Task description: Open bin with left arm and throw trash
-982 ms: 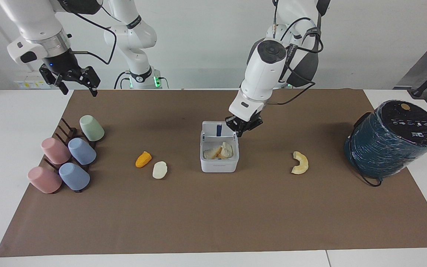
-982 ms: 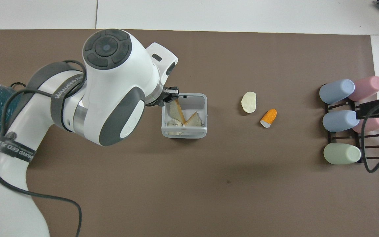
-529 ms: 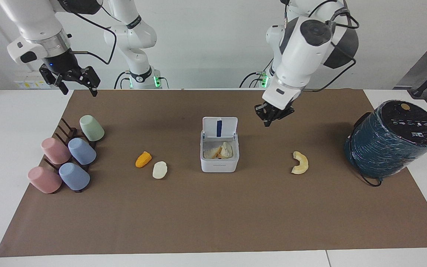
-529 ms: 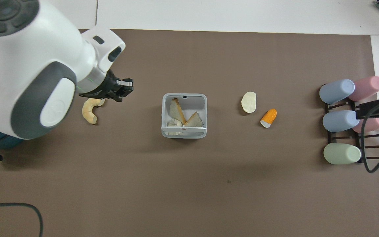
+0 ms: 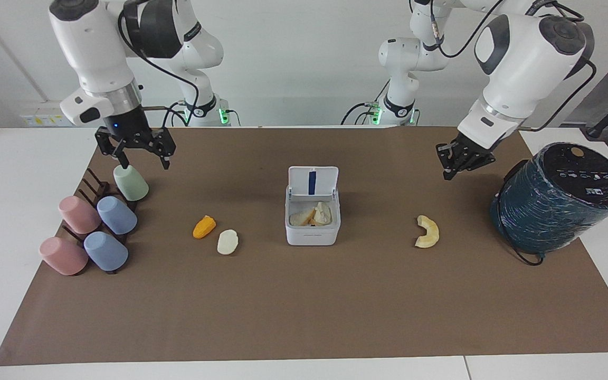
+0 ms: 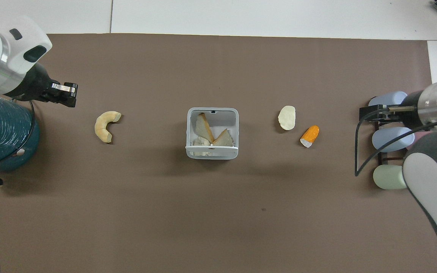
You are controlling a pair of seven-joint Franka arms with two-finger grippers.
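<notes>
while the bin (image 5: 312, 219) gapes, left claw (image 5: 452, 164) together beside teal cylinder (image 5: 557, 198), right claw (image 5: 136, 153) apart above cups (image 5: 98, 224)

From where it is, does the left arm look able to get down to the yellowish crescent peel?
Probably yes. The yellowish crescent peel lies alone on the brown mat, apart from the white bin and the teal wrapped cylinder. The left pincer hangs nearby, holding nothing.

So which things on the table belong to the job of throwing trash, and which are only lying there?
Belong to the job:
- bin, lid up, scraps already inside
- orange chunk
- pale cream piece
- yellowish peel

Just lying about:
- pastel cups on a dark rack
- teal wrapped cylinder
</notes>
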